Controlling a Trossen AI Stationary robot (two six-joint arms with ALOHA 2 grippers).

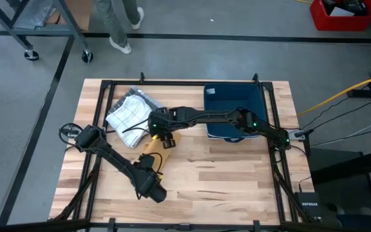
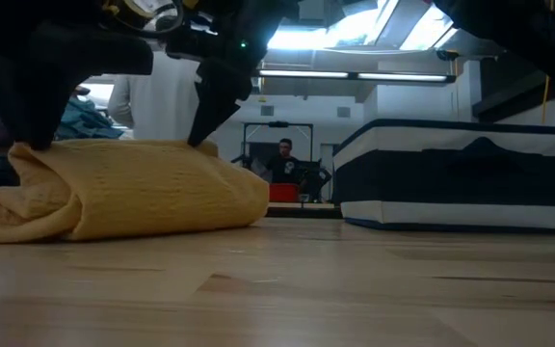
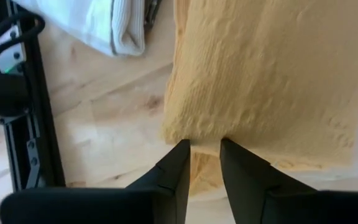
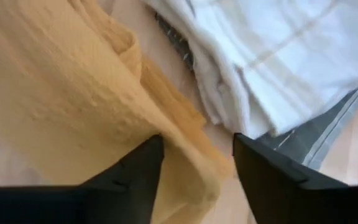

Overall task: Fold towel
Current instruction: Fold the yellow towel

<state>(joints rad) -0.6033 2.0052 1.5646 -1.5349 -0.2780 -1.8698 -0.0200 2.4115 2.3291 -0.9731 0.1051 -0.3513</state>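
Note:
A yellow towel [image 1: 172,139] lies folded in a thick bundle on the wooden table, left of centre [image 2: 133,188]. My left gripper [image 1: 151,158] comes at its near end and is closing on its edge [image 3: 204,144]. My right gripper [image 1: 163,136] stands over the far end, open, with its fingers on either side of a raised fold of the towel [image 4: 194,155]. In the low view two dark fingers [image 2: 205,120] reach down to the top of the bundle. Whether the right fingers touch the cloth, I cannot tell. My left gripper is closing to pinch the yellow towel at its near edge [image 3: 205,138] between its two fingers. Cloth shows in the narrow gap between the fingers [image 3: 179,165]. The fingers come in from the table's left side. The towel lies folded on the table, slack.
A folded white checked towel [image 1: 131,111] lies just beyond the yellow one, toward the far left [image 4: 278,68]. A dark blue bin [image 1: 234,113] stands at the far right [image 2: 461,173]. A black frame runs around the table's edges [image 3: 39,118]. Bare wood lies near and right.

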